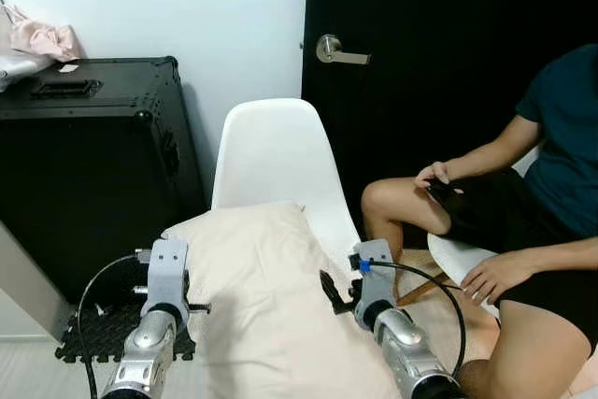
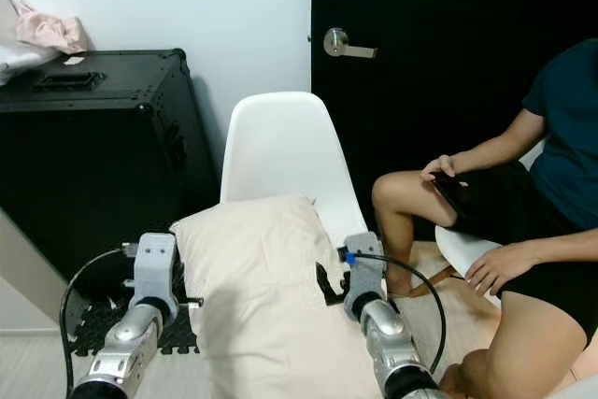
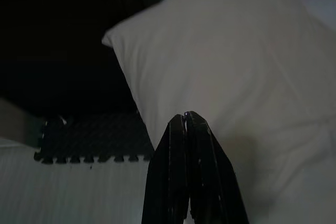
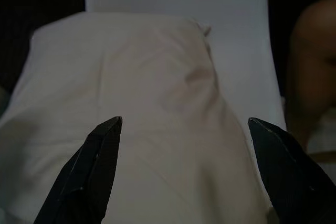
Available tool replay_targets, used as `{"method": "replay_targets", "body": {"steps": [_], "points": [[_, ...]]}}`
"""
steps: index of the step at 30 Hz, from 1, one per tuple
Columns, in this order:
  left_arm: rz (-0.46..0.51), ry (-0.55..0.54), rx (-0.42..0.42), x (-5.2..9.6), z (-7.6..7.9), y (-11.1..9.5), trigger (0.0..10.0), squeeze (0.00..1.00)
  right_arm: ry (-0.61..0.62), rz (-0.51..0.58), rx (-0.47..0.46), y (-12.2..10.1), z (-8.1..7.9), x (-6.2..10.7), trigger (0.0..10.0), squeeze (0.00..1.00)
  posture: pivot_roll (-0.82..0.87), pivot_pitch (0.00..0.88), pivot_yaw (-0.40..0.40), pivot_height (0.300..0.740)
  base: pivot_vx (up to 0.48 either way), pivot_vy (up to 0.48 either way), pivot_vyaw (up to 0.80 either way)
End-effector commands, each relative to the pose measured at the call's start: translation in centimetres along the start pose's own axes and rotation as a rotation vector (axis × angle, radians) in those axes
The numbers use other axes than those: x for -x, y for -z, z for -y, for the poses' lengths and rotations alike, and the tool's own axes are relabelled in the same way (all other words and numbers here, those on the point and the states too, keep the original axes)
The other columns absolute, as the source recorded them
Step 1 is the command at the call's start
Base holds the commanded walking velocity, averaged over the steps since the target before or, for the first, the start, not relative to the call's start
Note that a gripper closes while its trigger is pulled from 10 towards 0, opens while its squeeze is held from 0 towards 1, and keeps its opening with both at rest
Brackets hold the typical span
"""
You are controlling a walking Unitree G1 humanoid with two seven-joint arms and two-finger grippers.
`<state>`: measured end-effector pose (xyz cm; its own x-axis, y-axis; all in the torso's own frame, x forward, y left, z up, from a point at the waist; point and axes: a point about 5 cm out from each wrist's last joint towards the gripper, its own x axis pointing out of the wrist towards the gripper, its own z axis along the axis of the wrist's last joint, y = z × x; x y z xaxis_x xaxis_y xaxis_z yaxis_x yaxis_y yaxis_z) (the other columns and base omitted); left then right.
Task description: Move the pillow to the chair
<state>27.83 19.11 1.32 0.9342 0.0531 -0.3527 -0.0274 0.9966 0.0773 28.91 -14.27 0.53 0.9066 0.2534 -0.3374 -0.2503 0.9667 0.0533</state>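
Your left gripper (image 3: pixel 186 116) was clenched empty beside the pillow (image 1: pixel 266 287); your right gripper (image 4: pixel 184 129) stood spread wide over it, the pillow's far end resting on the chair (image 1: pixel 271 151) ahead

Both silver arms were held forward at a similar height. The left tool (image 3: pixel 186 124) was seen with its black fingers pressed together, while the right tool (image 4: pixel 184 129) was spread wide apart.
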Motion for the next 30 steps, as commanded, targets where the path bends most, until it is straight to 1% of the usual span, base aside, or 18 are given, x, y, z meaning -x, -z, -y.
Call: {"method": "replay_targets", "body": {"steps": [1,3,6,20,23,30], "points": [[-0.012,-0.002,-0.056,0.2,-0.4,0.6,10.0,0.00,-0.002,-0.006,0.011,0.3,-0.3,0.1,10.0,0.00,0.01,0.035,-0.027,0.740,0.000,0.000,0.00],[0.012,-0.015,-0.063,0.2,-0.4,0.3,10.0,0.00,-0.008,0.006,0.003,0.2,-0.4,0.0,10.0,0.00,0.01,0.037,-0.026,0.740,0.000,0.000,0.00],[0.024,-0.004,-0.064,0.2,-0.2,0.0,10.0,0.00,-0.013,0.005,-0.007,0.2,-0.5,0.0,10.0,0.00,0.01,0.037,-0.026,0.740,0.000,0.000,0.00],[0.047,0.014,-0.069,-0.2,0.6,-0.6,10.0,0.00,0.001,0.000,-0.018,0.3,-0.3,0.1,10.0,0.00,0.00,0.039,-0.024,0.740,0.000,0.000,0.00],[0.047,0.024,-0.074,-0.2,0.8,-0.6,10.0,0.00,0.005,-0.002,-0.017,0.4,-0.2,0.2,10.0,0.00,-0.01,0.040,-0.024,0.740,0.000,0.000,-0.80],[0.047,0.022,-0.081,-0.2,0.6,-0.5,10.0,0.00,0.005,-0.002,-0.012,0.5,-0.1,0.3,10.0,0.00,-0.01,0.042,-0.023,0.740,0.000,0.000,-0.80]]}}
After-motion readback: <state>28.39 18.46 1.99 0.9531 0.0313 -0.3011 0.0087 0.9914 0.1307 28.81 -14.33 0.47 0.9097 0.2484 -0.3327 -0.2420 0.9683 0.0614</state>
